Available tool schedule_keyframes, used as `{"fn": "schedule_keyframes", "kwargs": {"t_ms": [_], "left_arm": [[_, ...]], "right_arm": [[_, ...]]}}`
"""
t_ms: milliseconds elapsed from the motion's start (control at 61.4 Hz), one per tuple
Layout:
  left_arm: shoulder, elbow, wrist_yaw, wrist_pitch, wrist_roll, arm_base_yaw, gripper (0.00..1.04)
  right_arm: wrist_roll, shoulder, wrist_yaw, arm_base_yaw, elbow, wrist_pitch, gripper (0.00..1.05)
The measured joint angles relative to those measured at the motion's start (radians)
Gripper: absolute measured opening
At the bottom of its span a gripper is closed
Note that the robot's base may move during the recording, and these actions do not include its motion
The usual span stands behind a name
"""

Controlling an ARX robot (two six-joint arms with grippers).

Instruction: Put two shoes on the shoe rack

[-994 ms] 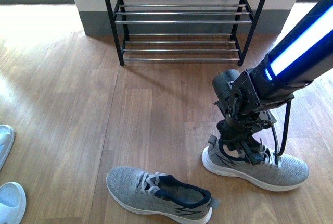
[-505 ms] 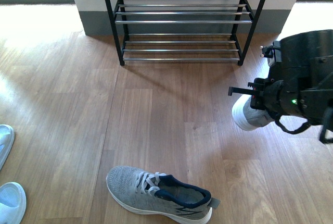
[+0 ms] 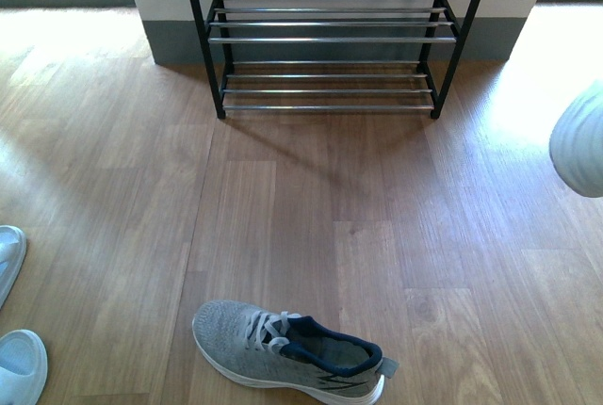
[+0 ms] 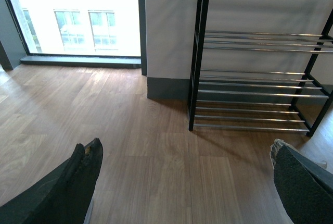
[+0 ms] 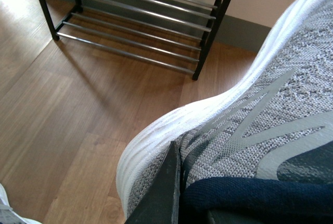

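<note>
The right hand (image 5: pixel 190 206) is clamped on one grey sneaker (image 5: pixel 260 109) at its navy collar. One finger (image 5: pixel 164 187) presses the outer heel wall (the other is hidden, presumably inside the shoe), a grip that leaves the sole free to settle on rods. In the front view only its white heel shows, in the air, to the right of the shoe rack (image 3: pixel 330 40) and short of it. The second sneaker (image 3: pixel 287 353) lies on the floor well in front of the rack, with the pale slides (image 3: pixel 19 363) far off to the rack's front-left. The left hand (image 4: pixel 190 193) hangs wide open and empty, facing the rack.
</note>
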Motion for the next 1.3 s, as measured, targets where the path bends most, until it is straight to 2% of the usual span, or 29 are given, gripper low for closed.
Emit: {"fn": "schedule_keyframes", "kwargs": {"t_ms": [130,261,1270,1287,1303], "left_arm": [[0.000,0.000,0.000,0.000,0.000,0.000,0.95],[0.000,0.000,0.000,0.000,0.000,0.000,0.95],[0.000,0.000,0.003,0.000,0.001,0.000,0.95],[0.000,0.000,0.001,0.000,0.000,0.000,0.95],[0.020,0.011,-0.063,-0.032,-0.026,-0.016,0.95]], "right_arm": [[-0.015,-0.269,-0.069,-0.001,-0.111,-0.080,0.01],[-0.021,-0.371,-0.091,0.005,-0.141,-0.090,0.01],[-0.036,-0.375,-0.065,0.000,-0.141,-0.091,0.01],[-0.036,-0.375,-0.066,0.000,-0.141,-0.091,0.01],[-0.036,-0.375,-0.066,0.000,-0.141,-0.091,0.01]]}}
